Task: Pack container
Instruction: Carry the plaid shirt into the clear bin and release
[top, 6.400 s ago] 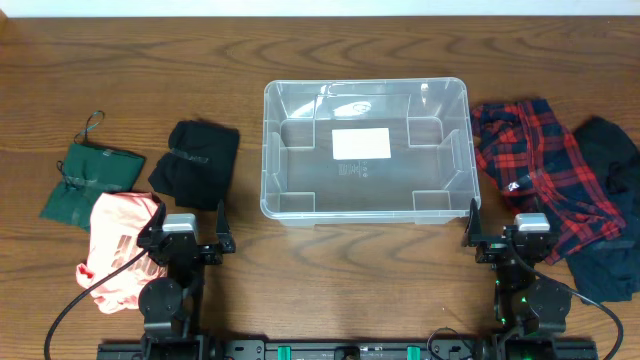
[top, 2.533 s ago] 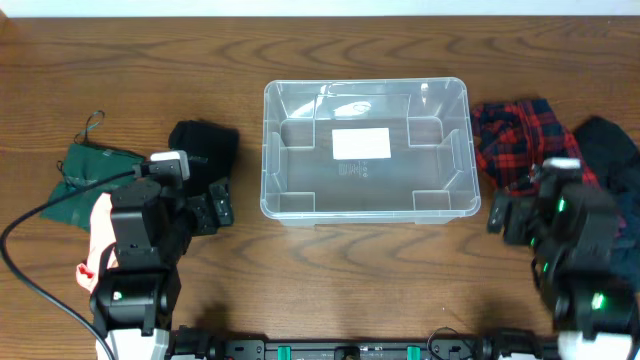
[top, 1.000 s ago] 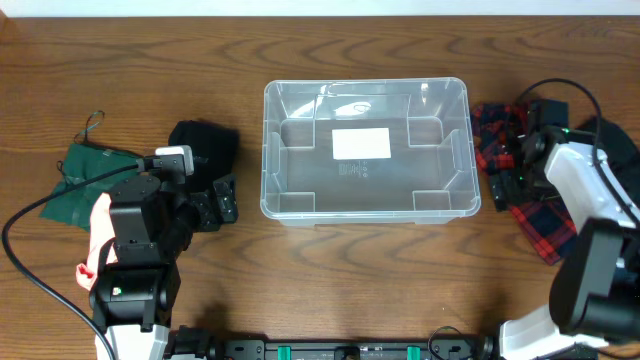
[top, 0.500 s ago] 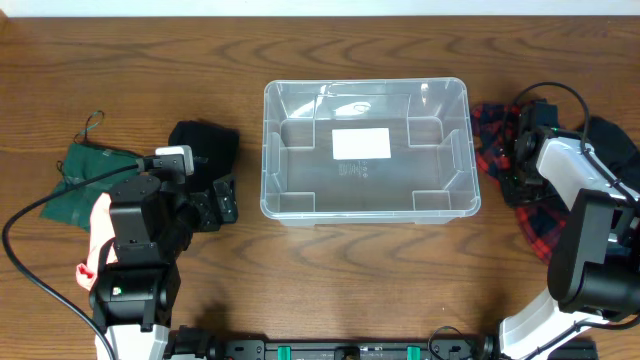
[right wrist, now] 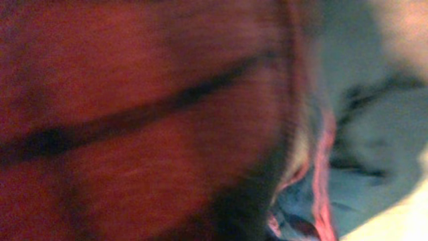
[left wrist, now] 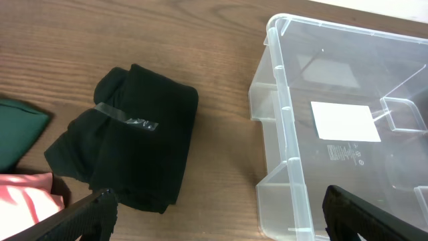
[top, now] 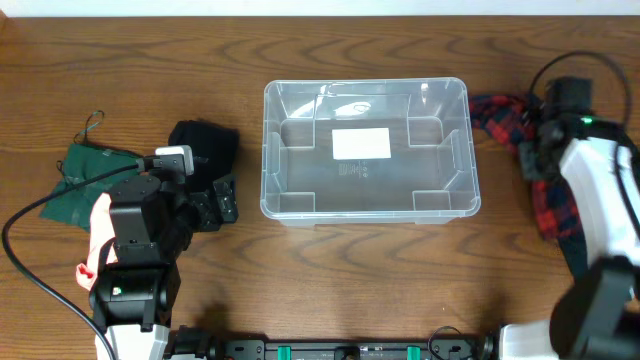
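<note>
Two arms are off their rests, but only the right one has moved in the last half second. The right claw (top: 528,140) has swung farther out over the red plaid shirt (top: 497,120), which lies at 3 o'clock of the container (top: 272,150). The shirt has changed shape. The flap that lay by the container's near right corner is gone from there, bare wood shows in its place, and the fabric now bunches toward the container's far right corner. We read that as the first garment being gathered for lifting.

The right wrist view shows mostly blurred red and dark plaid (right wrist: 134,100) pressed close to the lens, with no fingers visible. That claw is clamped on the cloth. The white forearm runs in from 5 o'clock, the wrist bent down into the shirt.

The left arm is not moving. The left claw (top: 215,205) hovers with its jaws wide apart at the near edge of the black folded cloth (left wrist: 134,144), at 9 o'clock of the container, holding nothing.

The container sits at the middle of the surface (top: 330,280), upright and still empty, so packing has not begun.
</note>
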Action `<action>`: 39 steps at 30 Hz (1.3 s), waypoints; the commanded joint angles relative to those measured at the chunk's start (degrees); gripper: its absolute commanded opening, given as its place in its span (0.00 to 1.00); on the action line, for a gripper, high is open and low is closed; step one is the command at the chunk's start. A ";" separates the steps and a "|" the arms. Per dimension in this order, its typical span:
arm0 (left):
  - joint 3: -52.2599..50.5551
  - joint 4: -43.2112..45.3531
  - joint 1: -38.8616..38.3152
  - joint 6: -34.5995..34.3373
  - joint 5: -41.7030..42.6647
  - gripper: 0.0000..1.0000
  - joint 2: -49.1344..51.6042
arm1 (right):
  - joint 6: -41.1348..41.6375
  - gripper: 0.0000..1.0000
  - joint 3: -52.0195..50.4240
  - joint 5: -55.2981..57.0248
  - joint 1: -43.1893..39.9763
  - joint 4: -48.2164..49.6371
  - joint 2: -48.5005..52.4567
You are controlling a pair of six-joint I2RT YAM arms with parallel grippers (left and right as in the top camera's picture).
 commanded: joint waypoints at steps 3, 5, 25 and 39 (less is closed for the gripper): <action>1.42 0.24 -0.24 -0.50 -0.70 0.98 -0.04 | 0.79 0.01 8.09 -2.36 3.06 -0.02 -12.46; 1.42 0.26 -0.24 -0.50 -0.70 0.98 -0.04 | 1.31 0.01 9.07 -4.02 5.14 -0.15 -14.80; 1.42 0.22 -0.24 -0.50 -0.70 0.98 -0.04 | 1.27 0.01 9.42 -5.75 38.84 3.30 -4.70; 1.42 0.24 -0.24 -0.50 -0.70 0.98 -0.04 | -0.26 0.99 8.59 -12.02 39.91 0.68 10.27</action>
